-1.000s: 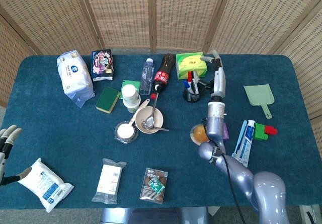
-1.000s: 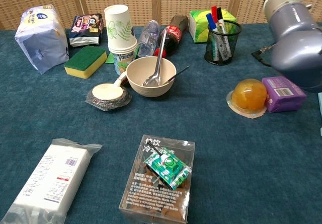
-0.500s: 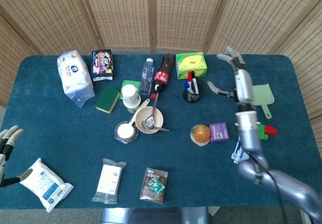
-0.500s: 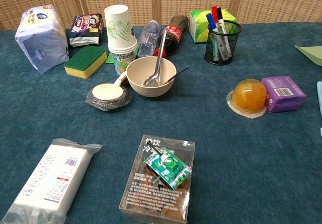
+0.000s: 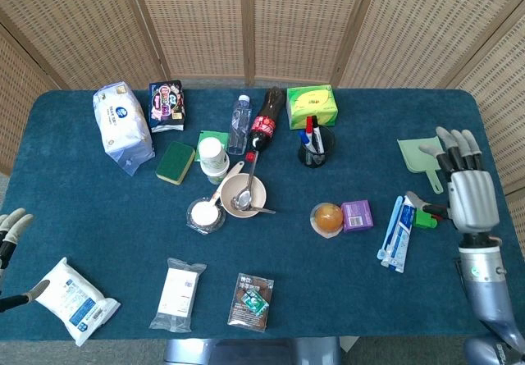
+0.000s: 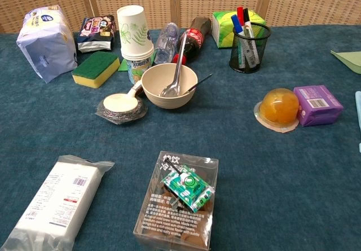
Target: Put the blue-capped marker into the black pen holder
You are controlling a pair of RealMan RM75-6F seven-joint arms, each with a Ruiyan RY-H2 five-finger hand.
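Observation:
The blue-capped marker stands upright in the black mesh pen holder beside a red-capped and a black-capped marker. From the head view the pen holder sits behind the table's middle, the blue-capped marker on its left side. My right hand hovers at the far right edge, fingers spread, holding nothing, far from the holder. My left hand shows at the left edge, fingers apart and empty. The chest view shows neither hand.
A bowl with a spoon, stacked paper cups, a cola bottle and a green tissue box surround the holder. An orange jelly cup and purple box lie in front of it. Toothpaste and a green dustpan are near my right hand.
My right arm has swung away from the pen holder to the table's far right edge and drawn back. The left hand has barely shifted.

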